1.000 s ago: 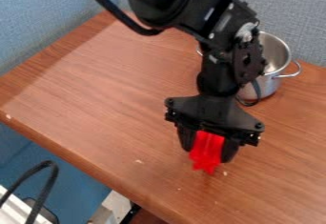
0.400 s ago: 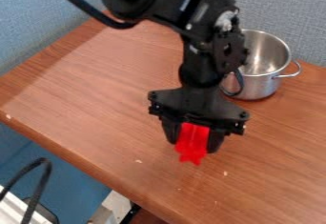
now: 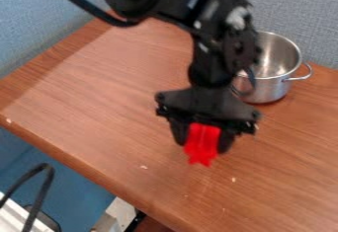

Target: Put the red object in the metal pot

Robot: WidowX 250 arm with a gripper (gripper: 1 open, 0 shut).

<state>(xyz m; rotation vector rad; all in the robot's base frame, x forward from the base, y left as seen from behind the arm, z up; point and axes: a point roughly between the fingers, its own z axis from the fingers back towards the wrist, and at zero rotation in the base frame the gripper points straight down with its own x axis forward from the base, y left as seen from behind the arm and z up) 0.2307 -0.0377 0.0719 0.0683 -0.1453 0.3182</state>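
Black claw (image 3: 203, 147) above tabletop (image 3: 111, 96), pointing down, clenched on red bar (image 3: 203, 144). Bar between claw fingers, lower end projecting beneath them. Metal pot (image 3: 274, 69) upright on tabletop, behind claw and to its right in view, apart from bar; loop handle visible at rim. Pot partly hidden by arm.

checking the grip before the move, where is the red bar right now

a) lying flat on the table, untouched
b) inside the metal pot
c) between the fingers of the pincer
c, the red bar sticks out below the closed pincer, while the metal pot stands behind it
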